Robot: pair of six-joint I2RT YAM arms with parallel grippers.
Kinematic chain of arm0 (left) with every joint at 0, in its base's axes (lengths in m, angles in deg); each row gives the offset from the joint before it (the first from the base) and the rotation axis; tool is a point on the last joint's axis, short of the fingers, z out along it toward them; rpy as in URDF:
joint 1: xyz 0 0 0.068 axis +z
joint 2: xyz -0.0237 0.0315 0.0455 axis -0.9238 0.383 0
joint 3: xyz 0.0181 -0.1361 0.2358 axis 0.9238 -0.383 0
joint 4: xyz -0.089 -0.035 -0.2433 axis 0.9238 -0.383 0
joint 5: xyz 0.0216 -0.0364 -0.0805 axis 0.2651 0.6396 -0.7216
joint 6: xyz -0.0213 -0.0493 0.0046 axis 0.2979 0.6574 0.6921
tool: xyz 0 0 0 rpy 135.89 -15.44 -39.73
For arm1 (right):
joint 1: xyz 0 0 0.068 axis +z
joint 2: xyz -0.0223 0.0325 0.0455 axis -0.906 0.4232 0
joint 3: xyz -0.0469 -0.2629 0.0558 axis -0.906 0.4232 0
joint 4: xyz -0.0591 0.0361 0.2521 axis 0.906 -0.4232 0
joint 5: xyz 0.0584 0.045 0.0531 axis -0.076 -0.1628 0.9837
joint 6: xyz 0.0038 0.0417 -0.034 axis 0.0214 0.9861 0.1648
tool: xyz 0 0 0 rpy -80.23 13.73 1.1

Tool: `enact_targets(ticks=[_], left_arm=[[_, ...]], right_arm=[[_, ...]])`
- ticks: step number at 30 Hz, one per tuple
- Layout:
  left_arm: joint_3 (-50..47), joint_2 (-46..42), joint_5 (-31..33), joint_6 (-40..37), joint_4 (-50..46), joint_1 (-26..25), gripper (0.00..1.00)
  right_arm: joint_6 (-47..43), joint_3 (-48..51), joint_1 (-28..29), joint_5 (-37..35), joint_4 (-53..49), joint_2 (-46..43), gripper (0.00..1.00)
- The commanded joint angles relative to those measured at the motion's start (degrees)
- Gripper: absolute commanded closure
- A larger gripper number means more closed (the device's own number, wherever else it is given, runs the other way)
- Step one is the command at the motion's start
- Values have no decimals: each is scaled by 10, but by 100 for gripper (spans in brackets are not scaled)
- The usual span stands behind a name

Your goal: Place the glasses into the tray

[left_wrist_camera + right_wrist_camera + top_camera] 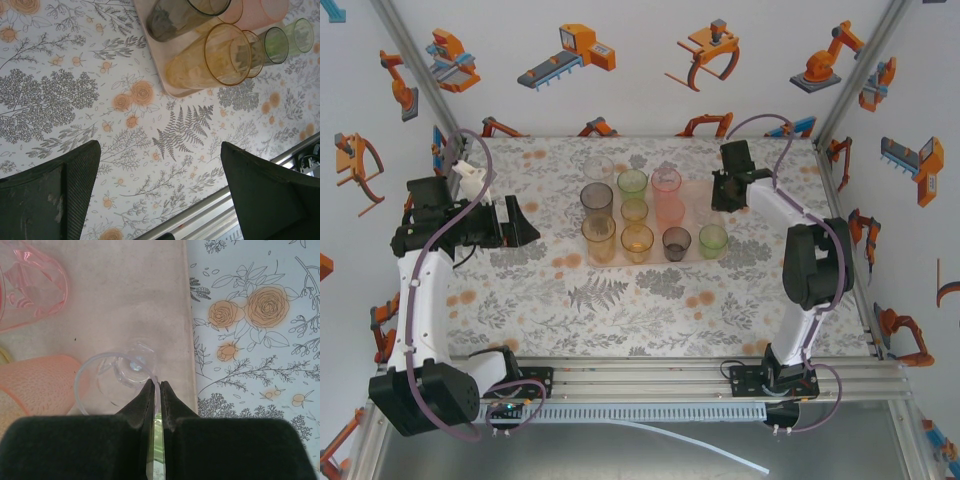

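Observation:
The pale pink tray (695, 212) lies at the middle of the table with several glasses standing in it: a smoky one (597, 198), a tall orange one (599, 238), a green one (632, 183), a tall pink one (666, 195). My right gripper (159, 385) is at the tray's right side (730, 185), shut on the rim of a clear glass (112, 382), which stands over the tray floor (125, 300) near its right rim. My left gripper (160, 192) hovers open and holds nothing above the tablecloth, left of the tray (175, 91), where the orange glass (215, 60) stands nearest.
A pink glass (30, 285) and an orange glass (35, 380) stand close to the left of the clear one. The flowered tablecloth (620, 300) spreads in front of the tray. Aluminium rails (650, 375) run along the near edge.

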Motion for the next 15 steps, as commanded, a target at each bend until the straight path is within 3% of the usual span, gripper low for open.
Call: enact_targets(ticks=[1, 15], left_arm=[[-6, -14, -16, 2, 6, -1, 3], [-8, -16, -15, 2, 6, -2, 3]], right_arm=[[-1, -24, 3, -9, -9, 12, 89], [-4, -26, 3, -21, -10, 20, 87]])
